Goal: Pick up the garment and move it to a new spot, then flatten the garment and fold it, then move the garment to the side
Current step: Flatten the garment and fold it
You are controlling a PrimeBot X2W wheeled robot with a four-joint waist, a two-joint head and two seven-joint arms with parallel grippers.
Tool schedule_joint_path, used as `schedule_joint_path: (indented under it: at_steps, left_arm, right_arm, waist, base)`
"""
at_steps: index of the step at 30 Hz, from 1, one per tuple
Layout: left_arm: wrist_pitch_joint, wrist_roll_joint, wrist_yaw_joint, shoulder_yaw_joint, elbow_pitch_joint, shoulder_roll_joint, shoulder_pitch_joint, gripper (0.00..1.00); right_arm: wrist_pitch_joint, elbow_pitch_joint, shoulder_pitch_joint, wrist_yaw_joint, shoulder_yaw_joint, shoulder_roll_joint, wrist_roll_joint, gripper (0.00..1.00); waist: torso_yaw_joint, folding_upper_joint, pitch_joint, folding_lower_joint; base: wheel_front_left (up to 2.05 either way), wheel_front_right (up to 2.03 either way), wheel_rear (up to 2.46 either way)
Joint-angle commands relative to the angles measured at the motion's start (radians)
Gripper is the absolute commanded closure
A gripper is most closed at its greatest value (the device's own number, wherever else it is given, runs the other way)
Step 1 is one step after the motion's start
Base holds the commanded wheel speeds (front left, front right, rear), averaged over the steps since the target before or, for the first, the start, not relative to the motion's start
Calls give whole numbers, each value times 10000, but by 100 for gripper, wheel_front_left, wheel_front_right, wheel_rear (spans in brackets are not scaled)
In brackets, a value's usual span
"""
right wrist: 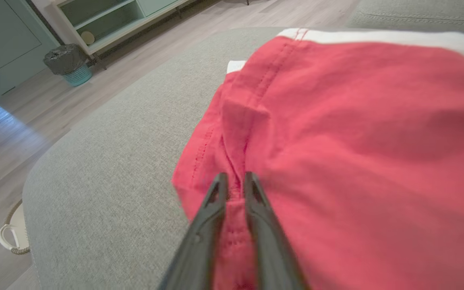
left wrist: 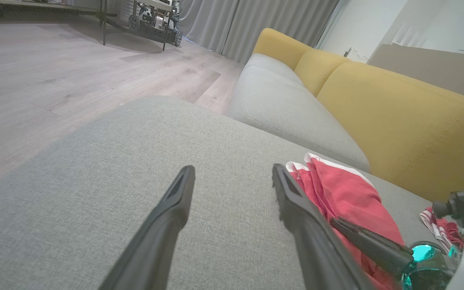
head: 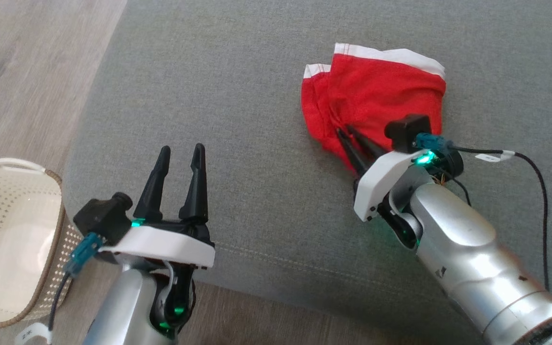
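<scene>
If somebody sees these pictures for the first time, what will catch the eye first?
The red garment with a white band, lying on the grey cushion, stands out most. The right gripper pinches a fold at its near edge, while the left gripper hangs open over bare cushion. A cream basket stands on the floor at the head view's lower left.

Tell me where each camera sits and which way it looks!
Head view: on the robot's head, looking down at the grey fabric sofa seat, red cloth garment with white trim and cream plastic basket; the left hand and right hand show.
Left wrist view: on the left arm, facing along the seat toward yellow fabric back cushions; the open left hand shows.
Right wrist view: on the right arm, close to the garment; the right hand pinches a fold.
All views share the garment.
</scene>
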Motion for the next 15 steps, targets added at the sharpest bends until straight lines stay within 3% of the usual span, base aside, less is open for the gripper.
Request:
schedule_joint_path:
  at_steps: [1,15]
  left_arm:
    - [-53,-82,23,321,-264,110,-406,0]
    - [-53,-19,35,379,-205,110,-303,0]
  right_arm:
    - [-33,-194,-267,-2,197,137,91,100]
    - [-440,-396,-520,-2,984,220,321,100]
  waist:
    - [12,0,-9,0]
    - [-123,0,-300,0]
  base:
    - [0,0,0]
    - [0,0,0]
